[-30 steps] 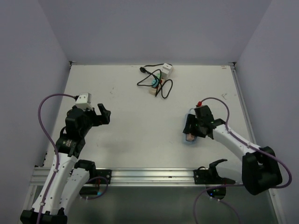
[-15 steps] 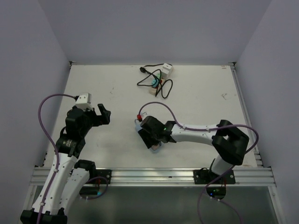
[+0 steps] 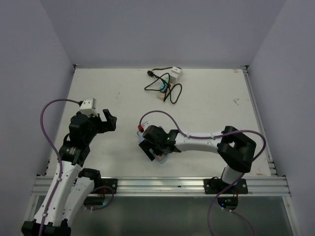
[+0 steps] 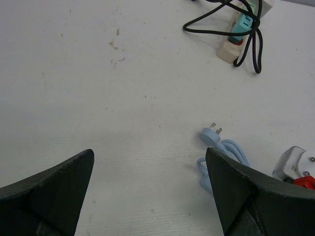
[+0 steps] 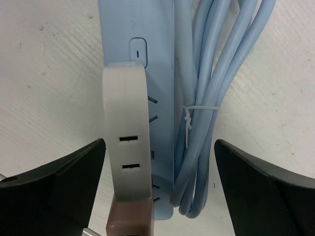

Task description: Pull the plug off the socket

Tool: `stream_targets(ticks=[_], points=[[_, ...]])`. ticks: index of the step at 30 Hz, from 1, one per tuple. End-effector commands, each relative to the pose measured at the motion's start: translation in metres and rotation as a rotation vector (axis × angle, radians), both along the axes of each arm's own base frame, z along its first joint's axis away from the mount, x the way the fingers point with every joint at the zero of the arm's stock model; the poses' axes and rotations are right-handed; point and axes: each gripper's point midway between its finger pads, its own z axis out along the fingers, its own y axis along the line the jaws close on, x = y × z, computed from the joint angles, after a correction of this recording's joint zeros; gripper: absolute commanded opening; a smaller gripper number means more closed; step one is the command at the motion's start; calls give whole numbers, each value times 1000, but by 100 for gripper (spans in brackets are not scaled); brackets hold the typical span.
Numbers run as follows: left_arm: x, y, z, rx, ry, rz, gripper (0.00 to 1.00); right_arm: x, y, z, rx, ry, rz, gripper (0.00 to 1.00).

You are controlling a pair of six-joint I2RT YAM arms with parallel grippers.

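The socket (image 3: 160,96), a narrow beige strip, lies at the back middle of the table with its thin black cord (image 3: 175,93) looped over it. A teal plug (image 3: 163,87) sits in it. The left wrist view shows the socket (image 4: 227,49) and the plug (image 4: 242,23) at the top right. My left gripper (image 3: 109,121) hovers open at the near left, far from them, with nothing between its fingers. My right gripper (image 3: 155,151) is stretched across to the near middle. It stands open (image 5: 160,142) astride a light blue power strip (image 5: 137,29) without touching it.
On the light blue strip sit a white adapter (image 5: 125,132) and a brown one (image 5: 130,221), with its tied blue cord bundle (image 5: 206,98) beside them. Its blue plug (image 4: 212,135) lies on the table. A white block (image 3: 175,73) lies behind the socket. Walls close in the table on three sides.
My right arm has swung from the right side to the near middle, bringing the light blue strip along, and its jaws have opened off it. The left arm has not moved.
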Motion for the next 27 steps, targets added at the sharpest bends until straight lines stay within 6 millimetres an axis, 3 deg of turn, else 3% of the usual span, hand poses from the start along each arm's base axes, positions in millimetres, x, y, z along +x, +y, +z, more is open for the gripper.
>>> stream_targets(ticks=[1,5,9,13,14,19,20,27], points=[[6,-4,9,-22,-46,-7,99,8,11,24,82,-57,13,98],[6,-3,8,-22,-41,-4,100,4,14,34,123,-62,22,99],[7,-3,5,-22,-28,-3,100,1,14,67,212,-118,22,99],[7,-4,-1,-30,-4,4,100,-2,6,85,286,-164,9,99],[7,-4,-2,-31,1,6,100,-4,-2,76,272,-160,6,99],[4,-3,-4,-76,67,50,100,-12,-14,76,330,-169,-6,99],[3,-4,-3,-88,82,52,100,-15,-20,66,319,-162,-7,99],[-5,-30,-7,-250,256,30,99,-27,-12,47,367,-156,34,99]])
